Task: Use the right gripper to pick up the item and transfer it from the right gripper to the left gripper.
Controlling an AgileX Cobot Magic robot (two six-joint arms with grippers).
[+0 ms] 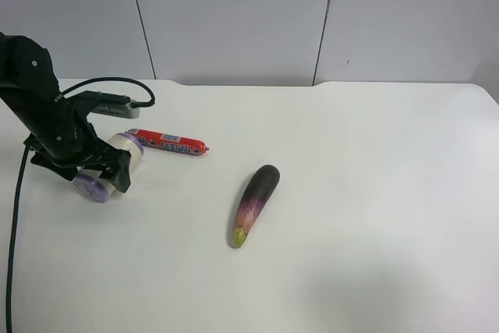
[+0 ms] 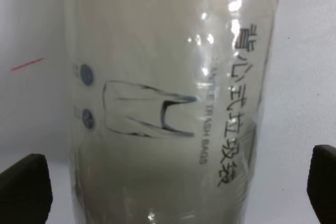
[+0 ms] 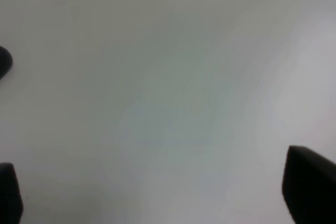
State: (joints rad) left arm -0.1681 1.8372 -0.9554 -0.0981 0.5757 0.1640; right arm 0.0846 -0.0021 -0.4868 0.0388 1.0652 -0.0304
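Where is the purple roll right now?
The roll is at the exterior high view's left, low over the white table, between the fingers of the left gripper, just beside the red sausage stick.

You can see a white table [image 1: 374,193]. A red sausage stick [image 1: 167,143] lies on it, toward the left side of the high view. A dark purple eggplant [image 1: 254,203] lies near the middle, well apart from the sausage, with its pale yellow-green tip toward you. Behind the table stands a grey wall [image 1: 234,17] with thin dark lines.
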